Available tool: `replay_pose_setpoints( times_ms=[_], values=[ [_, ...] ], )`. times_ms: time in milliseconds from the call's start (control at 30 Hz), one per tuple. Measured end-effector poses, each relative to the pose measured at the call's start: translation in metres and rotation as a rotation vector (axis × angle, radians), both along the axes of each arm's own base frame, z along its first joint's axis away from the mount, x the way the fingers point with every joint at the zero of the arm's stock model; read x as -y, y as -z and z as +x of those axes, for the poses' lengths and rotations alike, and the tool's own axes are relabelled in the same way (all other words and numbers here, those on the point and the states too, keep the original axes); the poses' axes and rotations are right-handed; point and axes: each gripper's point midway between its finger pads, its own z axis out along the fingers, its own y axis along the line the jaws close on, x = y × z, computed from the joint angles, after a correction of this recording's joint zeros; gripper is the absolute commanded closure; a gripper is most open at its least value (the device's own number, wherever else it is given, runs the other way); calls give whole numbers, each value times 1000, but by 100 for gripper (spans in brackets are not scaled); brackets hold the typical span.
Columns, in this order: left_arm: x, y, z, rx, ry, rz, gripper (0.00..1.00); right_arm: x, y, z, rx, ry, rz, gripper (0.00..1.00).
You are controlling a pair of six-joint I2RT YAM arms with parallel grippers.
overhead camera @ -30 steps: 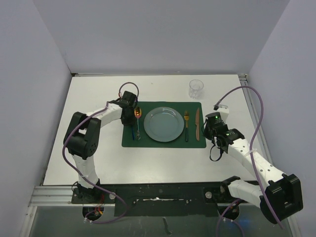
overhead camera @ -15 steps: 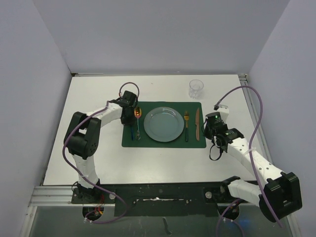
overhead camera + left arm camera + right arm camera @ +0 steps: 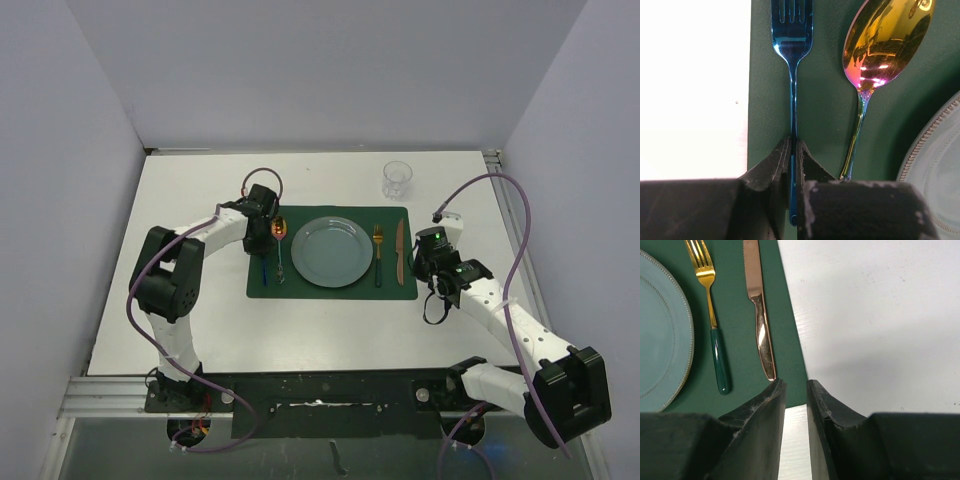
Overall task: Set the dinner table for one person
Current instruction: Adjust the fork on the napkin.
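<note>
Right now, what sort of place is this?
Probably a lab test cell, not a home: white panels enclose the dinner table, metal rail edges it, and the left arm and right arm are bolted at its near edge.

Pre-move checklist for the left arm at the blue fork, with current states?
1. Left jaws shut on the blue fork handle: ok.
2. Blue fork apart from the spoon beside it: ok.
3. Fork lifted off the placemat: cannot tell.
4. Right jaws apart and holding nothing: ok.
5. Plate on the placemat, gold fork and knife to its right: ok.
6. Glass upright on the table, off the placemat: ok.
</note>
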Motion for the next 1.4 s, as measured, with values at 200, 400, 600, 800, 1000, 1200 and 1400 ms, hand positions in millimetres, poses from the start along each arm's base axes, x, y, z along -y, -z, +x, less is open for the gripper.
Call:
replay_pose_setpoints(
  times_ms=[200,400,600,800,1000,1200,1400],
  values=[
    [-1,0,0,0,15,6,100,0,0,0,0,0,-1,75],
    [-1,0,0,1,28,12,100,0,0,0,-1,0,-1,75],
    [0,0,2,7,37,13,100,1,0,0,-1,3,-1,75],
    [2,1,6,8,39,10,100,3,0,1,-1,9,-2,75],
    [4,0,9,14,41,2,100,4,0,1,-2,10,-5,75],
    [5,1,11,15,42,0,100,6,0,1,-2,13,-7,75],
    [6,1,12,16,43,-2,100,8,0,1,-3,14,-12,75]
  ],
)
